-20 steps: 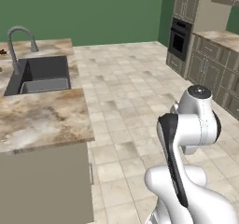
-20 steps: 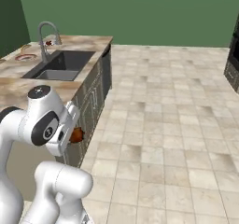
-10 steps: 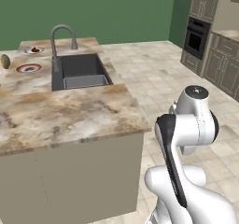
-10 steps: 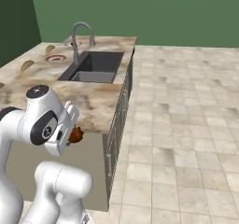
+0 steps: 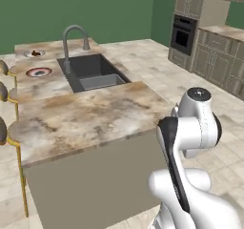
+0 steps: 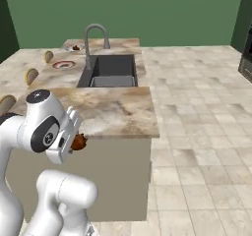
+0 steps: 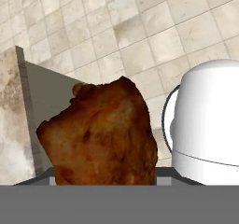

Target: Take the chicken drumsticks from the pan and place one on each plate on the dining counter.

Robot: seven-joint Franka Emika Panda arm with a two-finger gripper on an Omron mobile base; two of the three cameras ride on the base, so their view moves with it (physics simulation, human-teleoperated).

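Observation:
My gripper [image 6: 75, 142] is shut on a reddish-brown drumstick [image 6: 79, 141], held low in front of the dining counter's [image 6: 113, 113] near end. In the hand view this drumstick [image 7: 100, 134] looms large and hides the fingertips. On the counter's far left part sits the white plate with a dark red rim [image 5: 39, 72] [image 6: 64, 64], bare. Beyond it lies the grey-white plate [image 5: 34, 54] [image 6: 75, 47] with a small dark brown piece on it, seemingly the other drumstick. The pan is out of view.
A dark sink [image 5: 93, 73] with a grey faucet [image 5: 74, 35] sits mid-counter. Tan stool seats [image 5: 3, 92] line the counter's left side. Wall cabinets and an oven [image 5: 183, 32] stand at the right across open tiled floor [image 6: 197, 132].
The whole scene has shifted as the base drove and turned: the island counter now lies square ahead and nearer. The gripper has kept the drumstick throughout.

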